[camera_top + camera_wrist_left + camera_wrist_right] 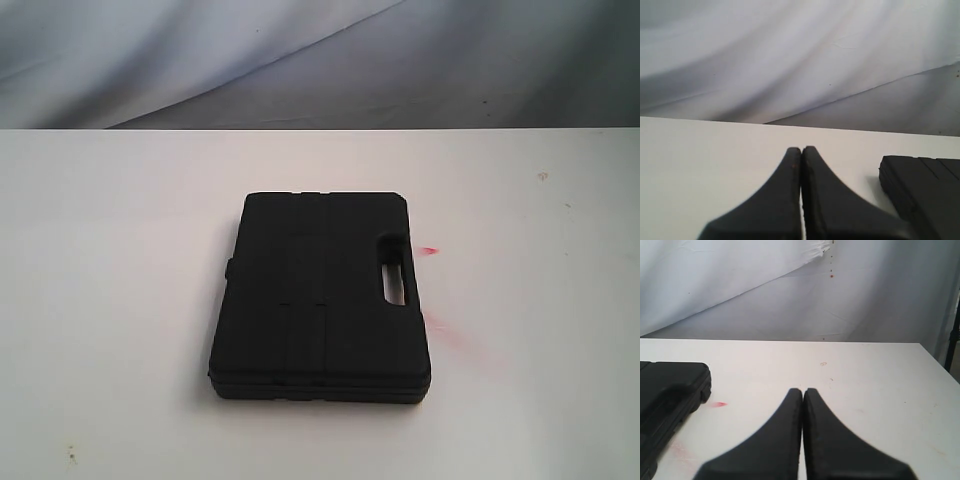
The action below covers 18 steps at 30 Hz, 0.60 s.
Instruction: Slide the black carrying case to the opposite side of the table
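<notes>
The left gripper (801, 150) has its fingers pressed together on nothing, well above the white surface (120, 250), with the black carrying case (922, 190) just off to one side of it. The right gripper (803, 390) is likewise closed and empty, on the case's other flank.

The case lies flat, mid-surface, touching neither gripper, its handle slot (392, 275) toward the right arm's side beside a red smear (440, 325).

My worry is that a push off-centre would spin the case rather than slide it, or that narrow closed tips would ride up over its rounded edge.

The case is shut, so I can't see what it holds.
</notes>
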{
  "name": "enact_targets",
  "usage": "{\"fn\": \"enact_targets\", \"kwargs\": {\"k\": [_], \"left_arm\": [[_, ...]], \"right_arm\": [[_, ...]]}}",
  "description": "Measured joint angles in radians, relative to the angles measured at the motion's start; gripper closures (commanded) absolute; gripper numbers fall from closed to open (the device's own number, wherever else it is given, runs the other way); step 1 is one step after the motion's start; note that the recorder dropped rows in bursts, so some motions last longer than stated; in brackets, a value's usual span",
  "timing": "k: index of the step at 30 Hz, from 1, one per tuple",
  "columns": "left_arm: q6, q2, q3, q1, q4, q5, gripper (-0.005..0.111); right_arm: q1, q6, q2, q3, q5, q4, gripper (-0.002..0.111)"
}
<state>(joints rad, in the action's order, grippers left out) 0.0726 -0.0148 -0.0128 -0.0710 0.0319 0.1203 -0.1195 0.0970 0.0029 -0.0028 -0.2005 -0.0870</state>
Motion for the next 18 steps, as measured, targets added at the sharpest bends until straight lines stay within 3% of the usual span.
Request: {"fn": "enact_targets", "kwargs": {"k": [18], "left_arm": [[0.005,0.0,0.009,0.0,0.007,0.126,0.107]], "right_arm": [[0.0,0.0,0.0,0.0,0.0,0.0,0.108]]}}
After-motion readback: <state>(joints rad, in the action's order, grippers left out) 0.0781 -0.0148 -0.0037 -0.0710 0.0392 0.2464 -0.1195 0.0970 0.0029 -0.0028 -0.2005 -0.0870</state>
